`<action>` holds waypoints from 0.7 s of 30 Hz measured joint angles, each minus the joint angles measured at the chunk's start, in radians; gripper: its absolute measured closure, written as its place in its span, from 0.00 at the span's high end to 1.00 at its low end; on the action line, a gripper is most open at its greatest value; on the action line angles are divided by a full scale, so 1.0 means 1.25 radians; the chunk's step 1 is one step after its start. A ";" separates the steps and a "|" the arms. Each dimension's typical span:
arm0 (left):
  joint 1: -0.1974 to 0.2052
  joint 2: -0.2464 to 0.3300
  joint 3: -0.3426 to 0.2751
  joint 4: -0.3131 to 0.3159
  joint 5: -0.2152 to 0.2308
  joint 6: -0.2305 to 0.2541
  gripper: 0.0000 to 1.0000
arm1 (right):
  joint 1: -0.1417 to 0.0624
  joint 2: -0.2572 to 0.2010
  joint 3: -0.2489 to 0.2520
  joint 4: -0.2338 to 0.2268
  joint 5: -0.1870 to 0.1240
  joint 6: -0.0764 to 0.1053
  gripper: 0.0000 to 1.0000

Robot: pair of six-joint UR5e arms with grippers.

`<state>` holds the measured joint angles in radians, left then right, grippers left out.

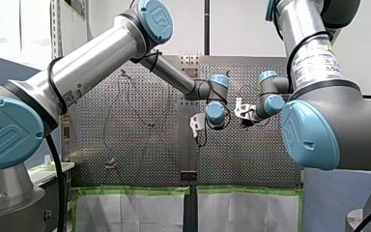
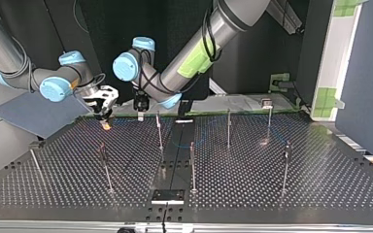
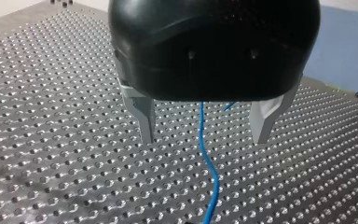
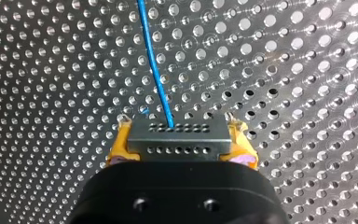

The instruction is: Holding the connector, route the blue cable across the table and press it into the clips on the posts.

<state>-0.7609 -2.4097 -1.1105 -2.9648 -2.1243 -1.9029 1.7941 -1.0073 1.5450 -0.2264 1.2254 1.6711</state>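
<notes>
My right gripper (image 4: 179,135) is shut on the grey connector (image 4: 178,138), one yellow pad (image 4: 120,142) on each side of it. The blue cable (image 4: 154,65) leaves the connector and runs ahead over the perforated table. My left gripper (image 3: 205,137) hangs just above the plate, open, and the blue cable (image 3: 208,161) passes loose between its metal fingers (image 3: 144,116). In the top view my right gripper (image 2: 105,116) and my left gripper (image 2: 140,110) stand close together at the table's far edge, left of the middle.
Several thin posts stand on the perforated table (image 2: 320,179): one (image 2: 159,131) close to the grippers, others (image 2: 228,128) (image 2: 192,167) further out. A dark bracket (image 2: 168,196) sits at the near edge. A black seam (image 2: 175,155) runs down the middle.
</notes>
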 joint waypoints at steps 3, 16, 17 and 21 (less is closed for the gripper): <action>0.000 -0.007 0.010 0.002 -0.011 -0.002 1.00 | -0.001 0.000 0.000 0.000 -0.005 0.002 0.00; -0.005 -0.086 0.091 -0.068 -0.021 -0.019 1.00 | -0.002 0.000 -0.001 -0.001 -0.007 0.002 0.00; -0.004 -0.094 0.098 -0.075 -0.021 -0.020 1.00 | -0.003 0.000 -0.001 -0.001 -0.007 0.002 0.00; -0.003 -0.122 0.126 -0.089 -0.022 -0.020 1.00 | -0.002 0.000 -0.001 -0.002 -0.007 0.002 0.00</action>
<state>-0.7650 -2.5621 -0.9525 -3.0761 -2.1524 -1.9279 1.7910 -1.0073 1.5442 -0.2285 1.2166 1.6739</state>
